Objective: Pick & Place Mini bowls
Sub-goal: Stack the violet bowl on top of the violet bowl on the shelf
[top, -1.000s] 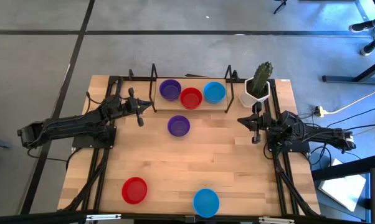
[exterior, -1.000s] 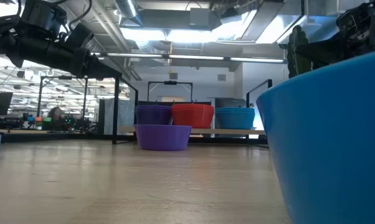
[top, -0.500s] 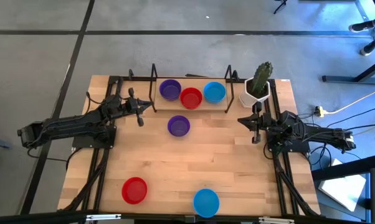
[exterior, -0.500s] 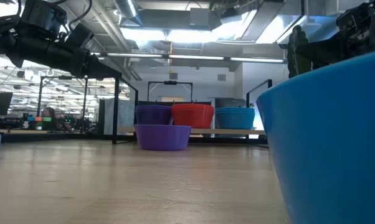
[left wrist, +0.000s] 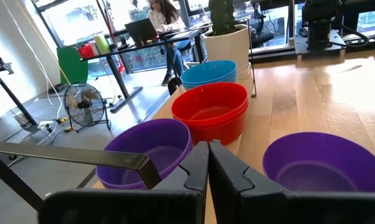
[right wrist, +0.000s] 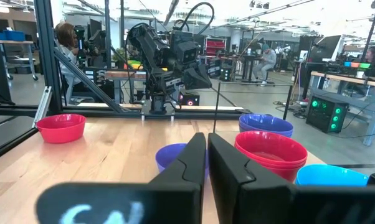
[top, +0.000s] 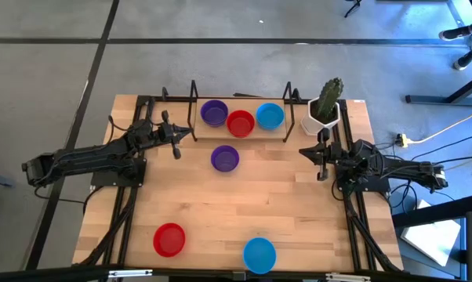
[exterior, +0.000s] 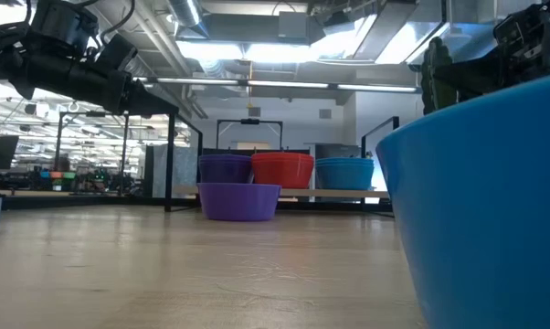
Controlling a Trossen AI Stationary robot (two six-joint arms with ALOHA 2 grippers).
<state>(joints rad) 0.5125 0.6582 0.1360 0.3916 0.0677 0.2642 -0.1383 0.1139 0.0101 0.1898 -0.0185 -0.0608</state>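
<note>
Three stacks of mini bowls stand in a row at the table's far edge: purple (top: 214, 113), red (top: 241, 123) and light blue (top: 270, 116). A single purple bowl (top: 225, 158) rests on its base just in front of them. A red bowl (top: 169, 239) and a light blue bowl (top: 259, 254) sit near the front edge. My left gripper (top: 187, 135) hovers shut left of the row, pointing at the purple stack (left wrist: 150, 152) and the red stack (left wrist: 211, 112). My right gripper (top: 305, 150) hovers shut at the right, pointing across the table toward the single purple bowl (right wrist: 172, 155).
A white pot with a green cactus (top: 324, 110) stands at the far right corner, just behind my right gripper. A black wire frame (top: 195, 94) stands around the row of stacks. In the low view the near blue bowl (exterior: 481, 201) fills the right side. People sit at desks beyond the table.
</note>
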